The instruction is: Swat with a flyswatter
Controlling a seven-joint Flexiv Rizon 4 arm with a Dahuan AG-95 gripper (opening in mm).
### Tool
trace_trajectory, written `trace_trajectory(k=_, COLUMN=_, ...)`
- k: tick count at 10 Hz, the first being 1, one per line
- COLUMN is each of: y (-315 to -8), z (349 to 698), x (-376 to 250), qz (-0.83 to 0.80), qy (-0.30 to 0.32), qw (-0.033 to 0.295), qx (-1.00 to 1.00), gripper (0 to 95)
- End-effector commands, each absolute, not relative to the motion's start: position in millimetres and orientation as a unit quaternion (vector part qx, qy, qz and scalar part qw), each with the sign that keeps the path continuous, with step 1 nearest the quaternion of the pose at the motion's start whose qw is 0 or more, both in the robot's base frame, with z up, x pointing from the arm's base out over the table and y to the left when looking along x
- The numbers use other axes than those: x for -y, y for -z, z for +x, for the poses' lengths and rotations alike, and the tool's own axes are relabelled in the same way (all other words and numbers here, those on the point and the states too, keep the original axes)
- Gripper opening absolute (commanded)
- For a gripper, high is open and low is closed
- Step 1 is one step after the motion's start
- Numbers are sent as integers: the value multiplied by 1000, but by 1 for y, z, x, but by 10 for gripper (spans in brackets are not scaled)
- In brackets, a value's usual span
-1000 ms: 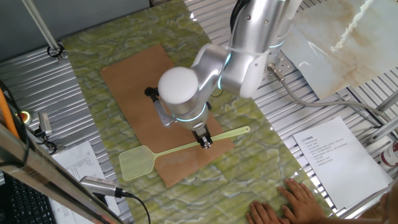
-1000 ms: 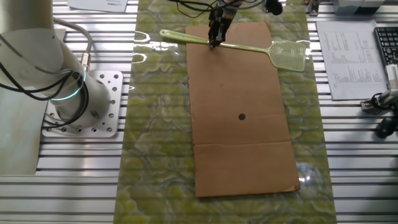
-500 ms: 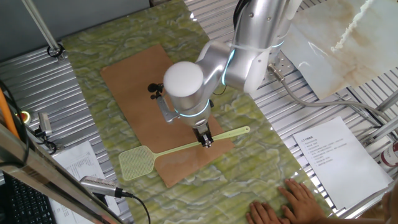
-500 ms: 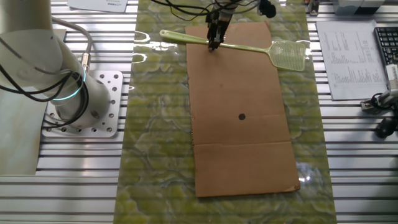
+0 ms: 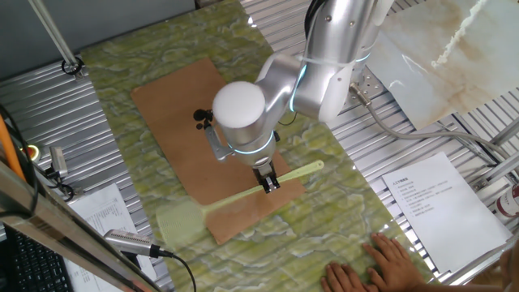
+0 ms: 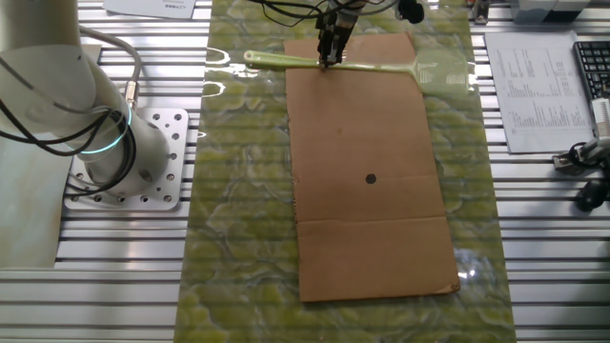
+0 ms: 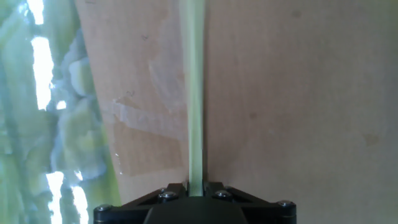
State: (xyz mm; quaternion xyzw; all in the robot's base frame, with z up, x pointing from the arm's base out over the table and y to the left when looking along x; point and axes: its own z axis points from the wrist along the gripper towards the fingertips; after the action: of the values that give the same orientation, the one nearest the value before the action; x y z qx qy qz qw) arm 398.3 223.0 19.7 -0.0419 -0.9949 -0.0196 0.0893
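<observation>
The pale yellow-green flyswatter (image 5: 243, 195) lies along the near edge of the brown cardboard sheet (image 5: 186, 122). My gripper (image 5: 269, 185) is shut on its thin handle, towards the loop end (image 5: 319, 167). The mesh head (image 5: 178, 223) is blurred by motion beside the cardboard's corner. In the other fixed view the gripper (image 6: 329, 59) holds the handle (image 6: 372, 67) at the cardboard's far edge, and the head (image 6: 446, 78) is a faint smear. In the hand view the handle (image 7: 194, 93) runs straight up from between the fingers (image 7: 194, 190), over cardboard.
A small dark spot (image 6: 371, 178) sits mid-cardboard. A green marbled mat (image 6: 238, 248) lies under the cardboard. A person's hand (image 5: 381, 264) rests at the mat's near edge. Papers (image 5: 434, 203), a microphone (image 5: 130, 242) and the arm's base (image 6: 133, 162) stand around.
The swatter's head has gone from sharp to motion-blurred and shifted slightly. The gripper stays shut on the handle at nearly the same place; the arm turned a little one second ago.
</observation>
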Motion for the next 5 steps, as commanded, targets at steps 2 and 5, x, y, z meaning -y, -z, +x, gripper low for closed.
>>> trace_trajectory(k=2, y=-22, z=398, x=-224, qz=-40, qy=20, qw=89, qx=995, gripper=0)
trace_trajectory(k=5, y=-43, z=397, x=-225, qz=-2, qy=20, qw=93, qx=995, gripper=0)
